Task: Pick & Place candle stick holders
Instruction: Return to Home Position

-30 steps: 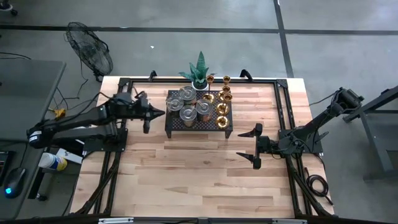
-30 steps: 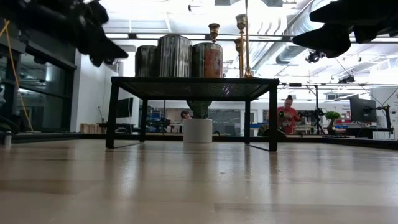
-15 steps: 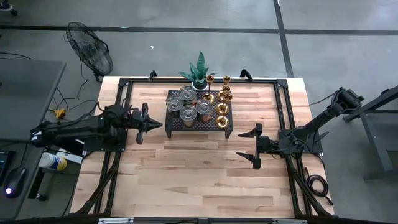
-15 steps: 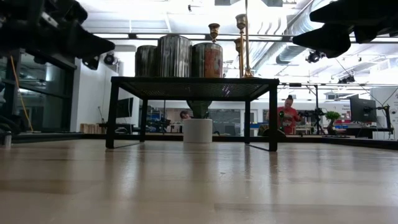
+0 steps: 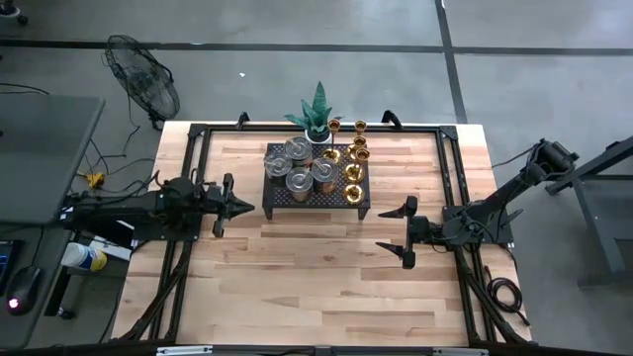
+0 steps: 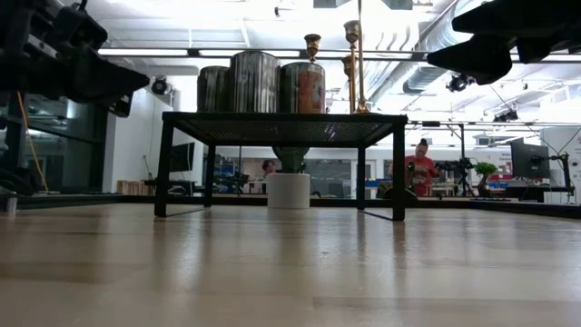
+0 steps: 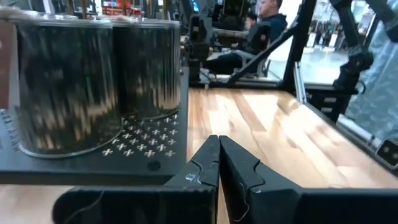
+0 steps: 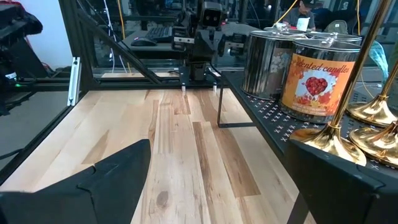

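Note:
The candle stick holders stand on a black perforated rack (image 5: 316, 193) at the table's far middle. The round silvery-grey candle tins are on its left half and the slim brass-gold holders (image 5: 353, 163) on its right. My left gripper (image 5: 249, 207) is shut with nothing in it. It points level at the rack's near left corner, a short way off, and the silvery tins (image 7: 68, 87) show just past its fingertips (image 7: 218, 140). My right gripper (image 5: 381, 230) stands open and empty to the right of the rack, near its front right leg, with the brass bases (image 8: 367, 118) beside it.
A spiky green plant in a white pot (image 5: 316, 114) stands behind the rack. Black frame rails (image 5: 450, 178) run along the table's left, right and far sides. The bare wood in front of the rack (image 5: 307, 277) is free room. People (image 6: 419, 163) are in the room beyond.
My left gripper has come down and drawn back from the rack's left side, toward the table's left and near edges. It has tipped to point level and has stayed shut. My right arm and the holders have kept still.

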{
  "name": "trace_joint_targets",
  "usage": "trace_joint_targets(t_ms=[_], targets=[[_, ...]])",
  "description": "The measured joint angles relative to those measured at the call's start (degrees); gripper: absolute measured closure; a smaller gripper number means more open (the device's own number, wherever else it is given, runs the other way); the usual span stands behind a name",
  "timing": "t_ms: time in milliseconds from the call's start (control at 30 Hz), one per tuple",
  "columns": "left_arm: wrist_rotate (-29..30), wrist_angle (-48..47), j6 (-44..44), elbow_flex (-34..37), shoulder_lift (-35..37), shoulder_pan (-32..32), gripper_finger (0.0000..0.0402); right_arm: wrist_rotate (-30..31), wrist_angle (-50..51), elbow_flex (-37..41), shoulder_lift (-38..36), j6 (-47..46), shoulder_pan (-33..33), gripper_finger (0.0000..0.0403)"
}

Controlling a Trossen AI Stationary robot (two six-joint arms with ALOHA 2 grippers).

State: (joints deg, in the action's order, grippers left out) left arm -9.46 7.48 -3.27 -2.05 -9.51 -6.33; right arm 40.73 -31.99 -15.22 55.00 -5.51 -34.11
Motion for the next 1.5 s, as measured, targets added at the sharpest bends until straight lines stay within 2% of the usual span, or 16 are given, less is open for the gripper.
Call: trace_joint_targets(t_ms=[267, 400, 667, 1500], targets=[[0.2, -2.6, 0.0, 1.2, 6.2, 0.0, 0.0401, 0.0, 0.0, 0.0, 0.0, 0.0, 0.0, 0.0041], [2.1, -5.5, 0.0, 1.2, 9.5, 0.0, 0.0401, 0.0, 0.0, 0.0, 0.0, 0.0, 0.0, 0.0041], [-0.2, -5.0, -1.5, 1.3, 9.1, 0.0, 0.0401, 0.0, 0.0, 0.0, 0.0, 0.0, 0.0, 0.0041], [0.0, -5.2, -1.5, 1.4, 7.7, 0.0, 0.0402, 0.0, 0.0, 0.0, 0.0, 0.0, 0.0, 0.0041]])
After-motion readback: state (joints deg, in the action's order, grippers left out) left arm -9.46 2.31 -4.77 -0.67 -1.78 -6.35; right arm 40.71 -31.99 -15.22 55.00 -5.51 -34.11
